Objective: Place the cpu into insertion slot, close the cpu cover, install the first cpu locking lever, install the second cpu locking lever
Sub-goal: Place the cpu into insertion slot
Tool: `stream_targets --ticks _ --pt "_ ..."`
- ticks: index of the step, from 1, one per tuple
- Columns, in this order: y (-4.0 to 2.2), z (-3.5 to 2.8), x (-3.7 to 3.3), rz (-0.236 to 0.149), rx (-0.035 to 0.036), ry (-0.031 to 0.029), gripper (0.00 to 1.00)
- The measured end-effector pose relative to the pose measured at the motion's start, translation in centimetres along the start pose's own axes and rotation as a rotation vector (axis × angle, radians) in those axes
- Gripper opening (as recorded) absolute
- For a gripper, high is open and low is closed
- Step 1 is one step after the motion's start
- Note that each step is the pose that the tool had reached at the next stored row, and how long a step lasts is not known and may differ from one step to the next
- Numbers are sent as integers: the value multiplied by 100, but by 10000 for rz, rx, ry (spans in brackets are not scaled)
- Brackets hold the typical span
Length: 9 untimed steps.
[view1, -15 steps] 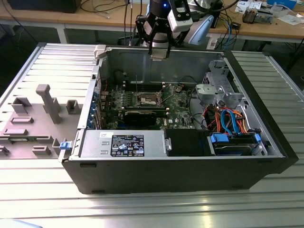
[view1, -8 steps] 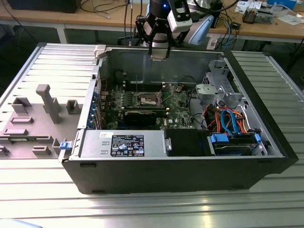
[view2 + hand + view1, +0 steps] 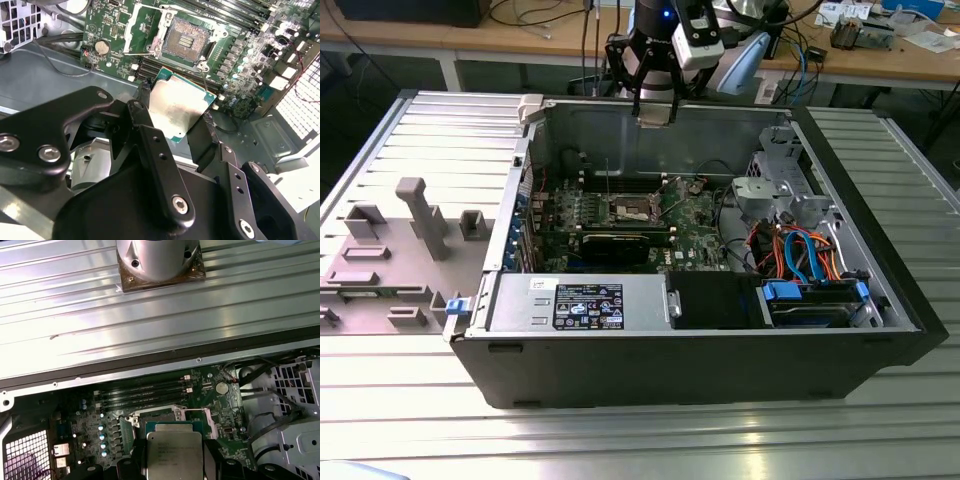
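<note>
My gripper (image 3: 655, 105) hangs above the open computer case, shut on the cpu (image 3: 179, 107), a flat square chip with a silvery top. Black fingers (image 3: 141, 117) clamp two opposite edges of the cpu (image 3: 174, 452) in both wrist views. Beneath it on the green board lies the insertion slot (image 3: 187, 41), a dark square socket with nothing in it; the exterior view shows the insertion slot (image 3: 634, 208) mid-board. The cpu cover (image 3: 142, 27), a thin metal frame, is swung open beside the socket. In the first wrist view the held chip hides most of the socket.
Long black memory slots (image 3: 142, 392) run along the board next to the socket. A drive cage with blue and orange cables (image 3: 800, 250) fills the exterior view's right of the case. The power supply (image 3: 585, 300) sits at the front. The case walls (image 3: 610, 130) stand high around the board.
</note>
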<state>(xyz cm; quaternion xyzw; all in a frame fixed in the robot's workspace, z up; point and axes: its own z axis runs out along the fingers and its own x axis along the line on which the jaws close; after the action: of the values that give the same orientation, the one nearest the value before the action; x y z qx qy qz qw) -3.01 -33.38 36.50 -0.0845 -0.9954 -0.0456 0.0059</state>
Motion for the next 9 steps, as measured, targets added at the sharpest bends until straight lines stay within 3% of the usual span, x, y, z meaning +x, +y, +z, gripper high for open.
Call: stream_targets --ticks 9 --pt "11 18 2 72 -4 -7 54"
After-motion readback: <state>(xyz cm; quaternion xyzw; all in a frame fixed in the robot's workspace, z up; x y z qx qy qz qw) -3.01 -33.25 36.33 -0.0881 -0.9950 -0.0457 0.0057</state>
